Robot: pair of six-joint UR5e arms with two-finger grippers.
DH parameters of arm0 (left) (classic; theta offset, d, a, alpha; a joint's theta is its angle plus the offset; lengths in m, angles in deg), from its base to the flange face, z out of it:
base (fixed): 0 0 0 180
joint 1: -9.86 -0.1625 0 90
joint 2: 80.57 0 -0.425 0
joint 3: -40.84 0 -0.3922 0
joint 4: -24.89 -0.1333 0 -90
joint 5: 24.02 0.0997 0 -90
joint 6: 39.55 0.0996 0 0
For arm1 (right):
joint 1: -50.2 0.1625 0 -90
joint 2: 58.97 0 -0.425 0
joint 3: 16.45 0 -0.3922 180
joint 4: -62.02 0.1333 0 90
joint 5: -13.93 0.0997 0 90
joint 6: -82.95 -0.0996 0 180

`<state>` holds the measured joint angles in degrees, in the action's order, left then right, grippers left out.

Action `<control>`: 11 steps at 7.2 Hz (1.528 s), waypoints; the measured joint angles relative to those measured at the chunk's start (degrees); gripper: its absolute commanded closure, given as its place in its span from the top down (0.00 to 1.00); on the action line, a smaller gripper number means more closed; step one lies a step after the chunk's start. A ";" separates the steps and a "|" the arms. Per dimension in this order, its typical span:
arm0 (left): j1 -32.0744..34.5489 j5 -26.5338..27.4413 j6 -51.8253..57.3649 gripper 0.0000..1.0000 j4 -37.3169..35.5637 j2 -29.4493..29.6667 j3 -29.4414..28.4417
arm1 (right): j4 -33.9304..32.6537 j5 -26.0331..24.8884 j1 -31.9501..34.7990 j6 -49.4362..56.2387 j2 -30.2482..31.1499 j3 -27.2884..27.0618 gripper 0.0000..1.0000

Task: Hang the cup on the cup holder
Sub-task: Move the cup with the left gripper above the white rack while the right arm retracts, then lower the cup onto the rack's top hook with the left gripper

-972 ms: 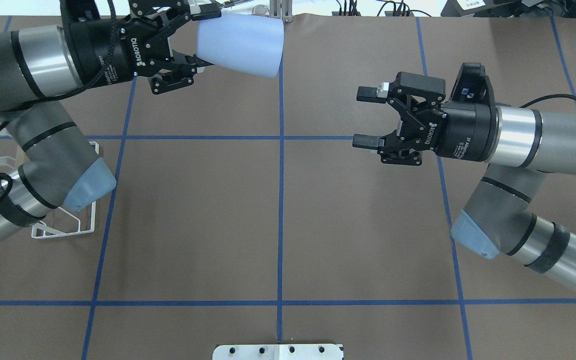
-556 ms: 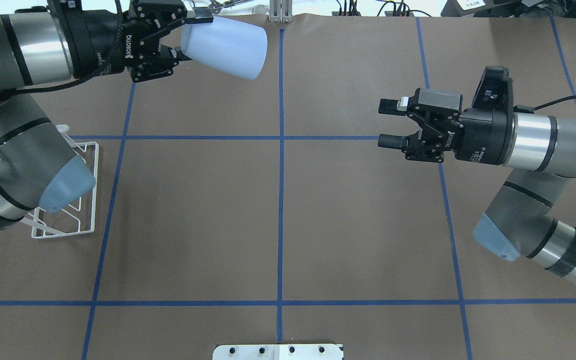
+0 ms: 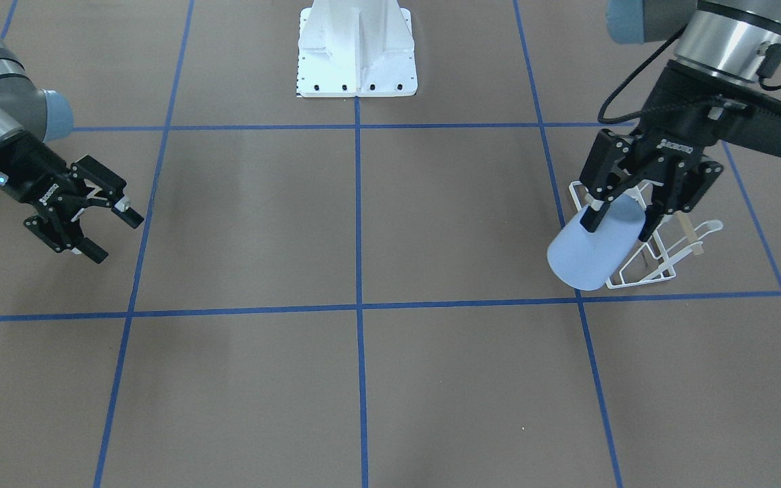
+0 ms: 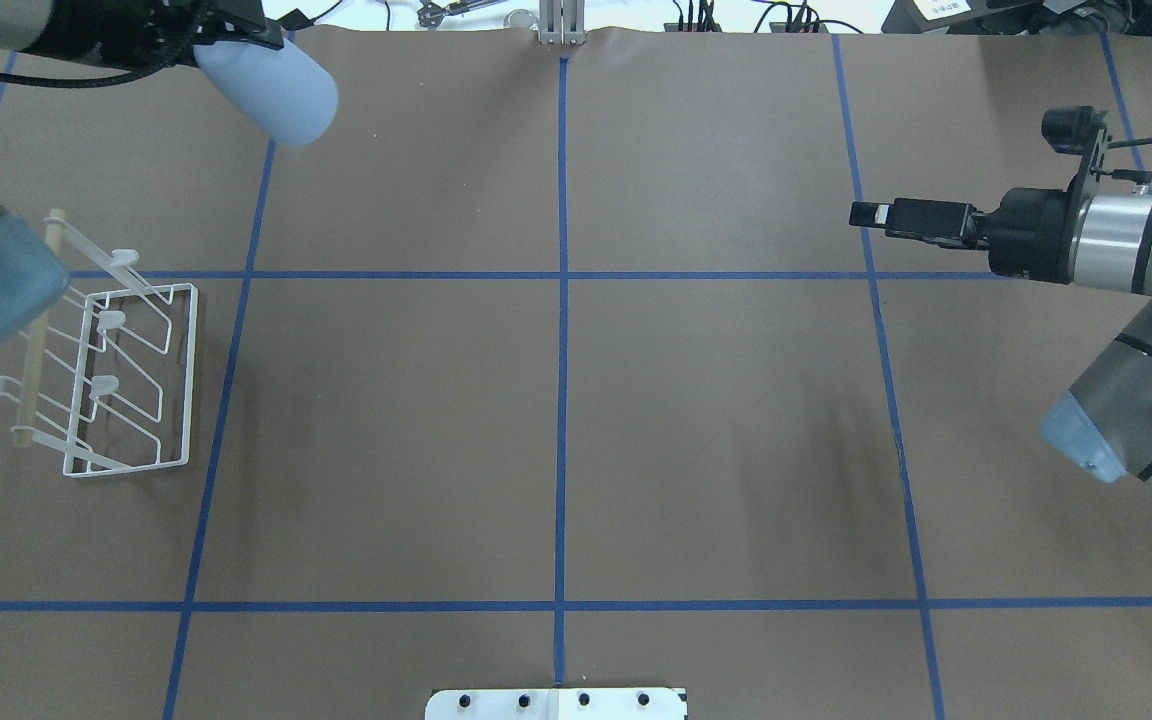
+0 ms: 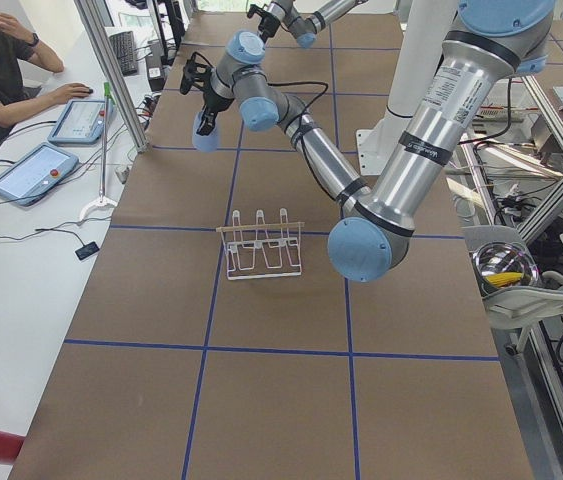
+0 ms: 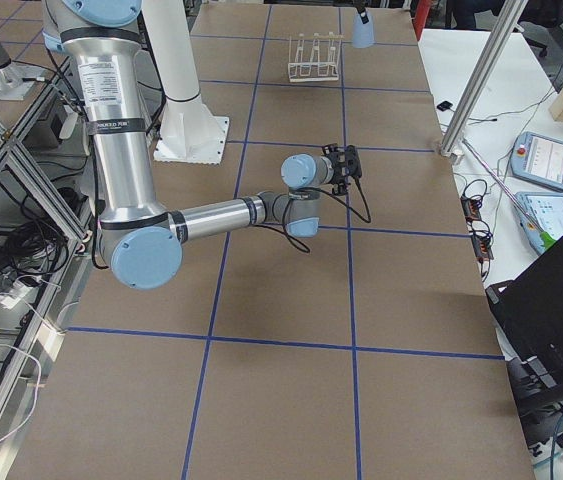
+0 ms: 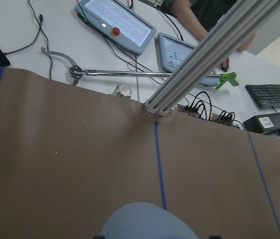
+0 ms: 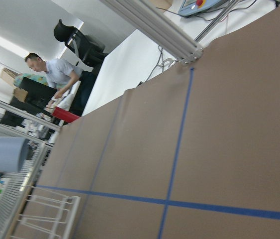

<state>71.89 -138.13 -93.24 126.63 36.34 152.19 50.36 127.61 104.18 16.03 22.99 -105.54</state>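
Brown-papered bench (image 4: 386, 430): left jaws clamp the pale blue tapered plastic tumbler (image 3: 590, 254) by its base, aloft — mouth tilted down, presumably to cap a prong of the white wire rack (image 4: 131, 390) below and behind them; right jaws gape, empty.

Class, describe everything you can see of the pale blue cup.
The plain pale blue tapered plastic cup has no handle and looks smooth. The left gripper clamps its narrower base end between both fingers, holding it above the brown table, tilted with the wider rim lowest. Overhead, it is clear of the white wire cup holder, touching only the gripper.
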 measured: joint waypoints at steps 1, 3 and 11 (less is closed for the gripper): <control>1.29 -0.03 8.32 0.00 -8.81 -0.20 1.70 | -6.33 0.62 2.44 8.47 -0.01 1.26 1.00; 2.39 -0.21 16.79 0.00 -21.60 -0.88 3.53 | -22.41 4.33 7.72 25.64 -1.36 2.31 1.00; 2.08 -9.72 12.78 0.00 -23.98 -4.11 -3.23 | -54.27 17.03 16.77 46.69 -8.04 2.18 1.00</control>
<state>73.97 -147.85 -80.46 102.64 32.22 148.96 -3.91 144.64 120.94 62.72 14.95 -103.36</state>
